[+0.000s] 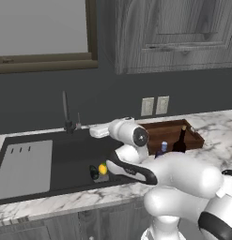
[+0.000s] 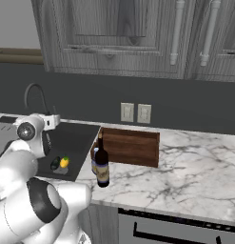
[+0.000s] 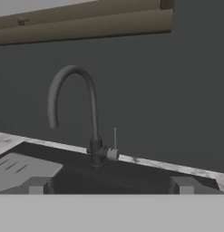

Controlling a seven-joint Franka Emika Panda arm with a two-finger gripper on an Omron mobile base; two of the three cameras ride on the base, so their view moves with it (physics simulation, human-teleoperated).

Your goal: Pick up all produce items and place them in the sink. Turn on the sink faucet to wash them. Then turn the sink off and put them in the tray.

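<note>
A: Biggest thing first: the marble tabletop [image 2: 185, 176], white with grey veins, running under the dark wall.

B: And set into it the sink [image 1: 70, 159], a dark grey basin with a lighter drainboard [image 1: 24, 168] on its left, three slots cut near the top.

A: Right of the sink sits the tray [image 2: 131, 145], brown wood, low sides, back against the wall.

B: The faucet [image 3: 88, 113] now, seen from the hand: a thin dark arch curling over to the left, with a slim upright lever [image 3: 114, 138] on a small silver-ended stub at its base.

A: The wine bottle [image 2: 102, 167] stands on the tabletop just in front of the tray, a blue-capped bottle [image 1: 163, 148] beside it. Its label is too blurred to read.

B: Down in the basin near the front wall: the lemon [image 1: 103, 169], bright yellow and roundish, with the dark green oval [image 1: 93, 171] right beside it.

A: And the fingers [image 3: 109, 185]?

B: Spread wide, nothing between them, pointing at the faucet base from over the sink.
</note>
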